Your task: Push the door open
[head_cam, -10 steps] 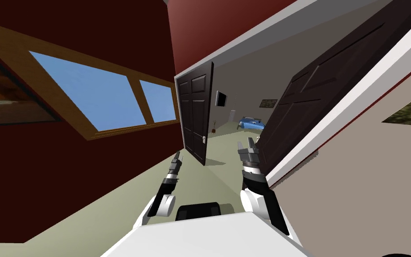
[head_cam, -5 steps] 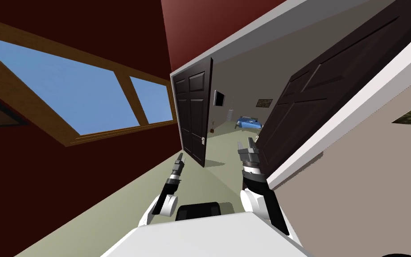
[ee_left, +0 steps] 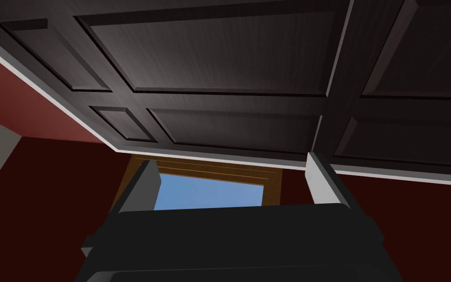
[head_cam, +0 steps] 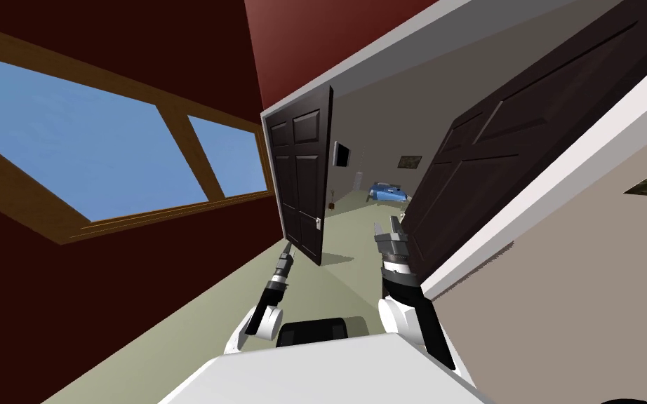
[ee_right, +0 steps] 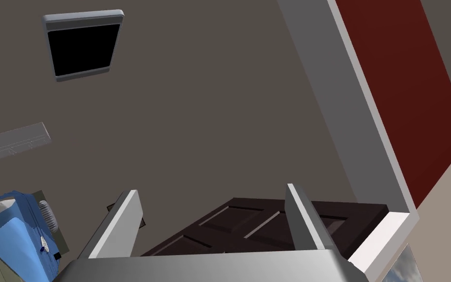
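Left end effector (head_cam: 286, 247) advanced toward dark door (head_cam: 299, 186)

Both arms are stretched forward, well apart from each other. The left arm (head_cam: 264, 308) runs out slim and nearly straight, white at the elbow and dark along the forearm. It ends in the left gripper (head_cam: 288, 247), which the head view catches edge-on as a thin tip. Seen from its own wrist camera, its two light grey fingers (ee_left: 142, 188) stand wide apart. The right arm (head_cam: 406, 308) looks thicker and rises more steeply. The right gripper (head_cam: 386, 228) points up and ahead, its fingers (ee_right: 119, 220) likewise spread wide.
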### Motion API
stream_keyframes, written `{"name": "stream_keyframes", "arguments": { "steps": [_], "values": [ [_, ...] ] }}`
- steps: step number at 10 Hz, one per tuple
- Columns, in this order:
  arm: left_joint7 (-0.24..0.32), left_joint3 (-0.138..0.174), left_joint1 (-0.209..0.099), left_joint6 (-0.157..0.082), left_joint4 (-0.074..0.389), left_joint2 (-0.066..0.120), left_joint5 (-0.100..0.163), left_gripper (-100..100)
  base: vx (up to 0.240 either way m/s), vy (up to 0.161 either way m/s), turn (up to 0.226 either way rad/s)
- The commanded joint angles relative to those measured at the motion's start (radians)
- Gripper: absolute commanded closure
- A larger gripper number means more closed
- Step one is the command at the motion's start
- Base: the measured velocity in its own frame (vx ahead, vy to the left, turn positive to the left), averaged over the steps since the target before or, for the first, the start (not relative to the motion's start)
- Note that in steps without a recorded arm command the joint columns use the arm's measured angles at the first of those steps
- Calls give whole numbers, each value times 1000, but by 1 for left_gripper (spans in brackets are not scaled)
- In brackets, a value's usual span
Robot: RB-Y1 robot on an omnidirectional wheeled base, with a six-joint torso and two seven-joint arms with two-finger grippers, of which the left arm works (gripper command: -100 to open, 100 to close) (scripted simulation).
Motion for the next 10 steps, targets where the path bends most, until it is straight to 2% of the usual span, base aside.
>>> {"name": "stream_keyframes", "arguments": {
  "steps": [1,4,5,10],
  "values": [
    [-2,-12,-16,-9,35,-1,4,-100,86,47,-96],
    [-4,-33,-41,-22,95,-4,12,-100,83,52,-75],
    [-5,-47,-58,-30,134,-6,18,-100,122,46,-132],
    [-9,-81,-100,-51,230,-14,30,-100,96,61,-87]
  ]
}}
